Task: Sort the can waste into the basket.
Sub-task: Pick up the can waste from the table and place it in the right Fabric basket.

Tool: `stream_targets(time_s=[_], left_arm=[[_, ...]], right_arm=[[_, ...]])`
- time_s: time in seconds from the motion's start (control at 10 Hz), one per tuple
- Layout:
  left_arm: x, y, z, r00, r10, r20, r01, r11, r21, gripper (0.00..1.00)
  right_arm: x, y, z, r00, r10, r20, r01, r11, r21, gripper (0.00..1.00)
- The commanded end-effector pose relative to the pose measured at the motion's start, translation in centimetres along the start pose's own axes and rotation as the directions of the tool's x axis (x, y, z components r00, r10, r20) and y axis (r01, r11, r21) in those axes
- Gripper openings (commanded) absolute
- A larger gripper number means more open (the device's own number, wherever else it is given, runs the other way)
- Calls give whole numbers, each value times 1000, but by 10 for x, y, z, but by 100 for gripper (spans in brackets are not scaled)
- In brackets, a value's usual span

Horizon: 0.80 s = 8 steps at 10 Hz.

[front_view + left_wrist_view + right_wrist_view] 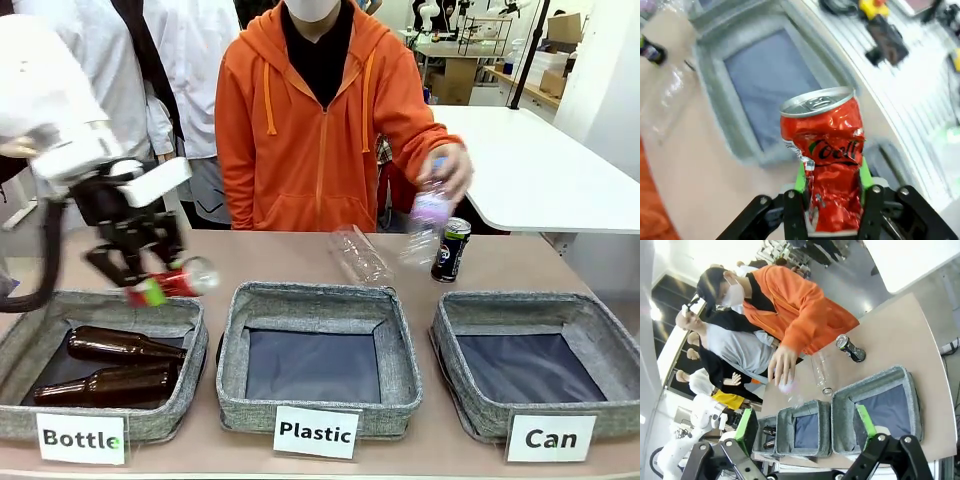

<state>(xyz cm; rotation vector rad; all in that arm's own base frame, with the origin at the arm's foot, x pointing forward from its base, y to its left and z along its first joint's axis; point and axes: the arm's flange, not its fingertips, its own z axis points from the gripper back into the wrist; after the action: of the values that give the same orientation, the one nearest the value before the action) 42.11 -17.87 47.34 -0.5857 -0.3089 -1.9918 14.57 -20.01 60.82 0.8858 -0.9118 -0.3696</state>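
the crushed red can (827, 145) has its lower end hidden between the green pads of the left gripper (832, 172), which clamps it. it lies almost level above the bottle bin's (100, 305) far rim, silver top toward the plastic bin (310, 292). the dark can (452, 250) stands upright beyond the can basket (530, 305). the right gripper (805, 422) is spread wide and empty.

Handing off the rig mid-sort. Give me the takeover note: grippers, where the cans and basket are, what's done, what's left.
Left gripper: shut on the crushed red can, held in the air over the Bottle basket's far right corner.
Right gripper: open, empty, high above the table.
Dark can: upright on the table behind the Can basket; the person's hand holds a plastic bottle beside it.
Done: red can picked up; no can in the Can basket yet.
Left: carry the red can to the Can basket, release, then fetch the dark can, likely once the hand clears.
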Motion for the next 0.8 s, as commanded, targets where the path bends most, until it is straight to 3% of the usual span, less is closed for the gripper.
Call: stream_targets(time_s=[0.0,0.2,0.4,0.5,0.7], left_arm=[[9,17,12,998,45,33,-47,997,69,44],[-28,-46,64,988,141,57,-148,977,151,44],[-54,-140,72,972,232,30,-233,950,208,44],[-60,-180,69,972,230,50,-234,922,308,44],[-63,-193,65,977,195,90,-214,909,359,44]], right_arm=[[0,-5,-30,999,-14,-36,13,1000,-21,100],[0,-5,-30,999,-14,-36,13,1000,-21,100],[0,-5,-30,999,-14,-36,13,1000,-21,100],[0,-5,-30,999,-14,-36,13,1000,-21,100],[0,-5,-30,999,-14,-36,13,1000,-21,100]])
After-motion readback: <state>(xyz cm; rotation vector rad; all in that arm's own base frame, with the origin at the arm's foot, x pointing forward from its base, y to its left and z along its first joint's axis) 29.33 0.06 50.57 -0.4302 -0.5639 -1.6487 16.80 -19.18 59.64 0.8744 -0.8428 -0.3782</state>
